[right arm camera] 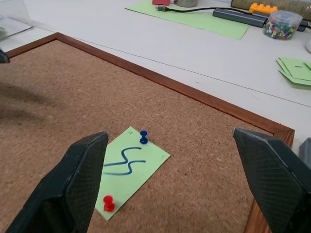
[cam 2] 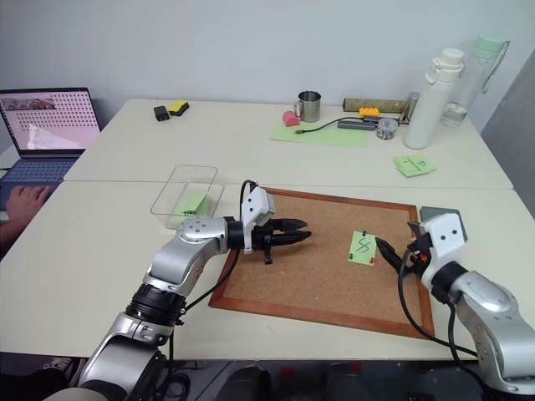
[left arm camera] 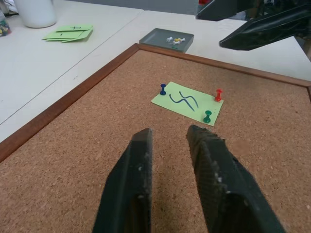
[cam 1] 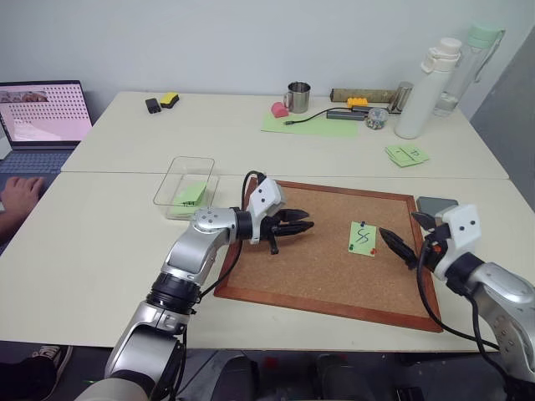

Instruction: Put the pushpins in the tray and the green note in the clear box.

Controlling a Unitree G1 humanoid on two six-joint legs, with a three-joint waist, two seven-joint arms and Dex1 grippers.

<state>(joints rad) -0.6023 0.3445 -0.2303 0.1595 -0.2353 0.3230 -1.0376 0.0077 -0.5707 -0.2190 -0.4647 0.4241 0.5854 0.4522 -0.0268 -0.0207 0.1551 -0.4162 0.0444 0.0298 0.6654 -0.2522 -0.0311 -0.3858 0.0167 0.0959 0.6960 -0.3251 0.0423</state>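
The green note [cam 1: 362, 239] with a blue squiggle lies on the cork board [cam 1: 326, 271], held by three pushpins: blue [left arm camera: 163, 89], red [left arm camera: 218, 94] and green [left arm camera: 207, 116]. My right gripper [cam 1: 404, 232] hovers just right of the note, open wide, with the note between and ahead of its fingers [right arm camera: 77, 179]. My left gripper [cam 1: 301, 224] points at the note from the board's left part; its fingers [left arm camera: 133, 179] stand a narrow gap apart around nothing. The dark grey tray [cam 1: 436, 205] sits off the board's far right corner with some pins in it. The clear box [cam 1: 185, 180] stands left of the board.
Another green note [cam 1: 191, 195] lies inside the clear box. On the far table stand bottles [cam 1: 430, 88], a mug [cam 1: 298, 97], a jar of pins [cam 1: 377, 119], a pale green sheet [cam 1: 313, 125] and two overlapping green notes [cam 1: 407, 154]. A laptop [cam 1: 46, 113] and a person's hand [cam 1: 21, 194] are far left.
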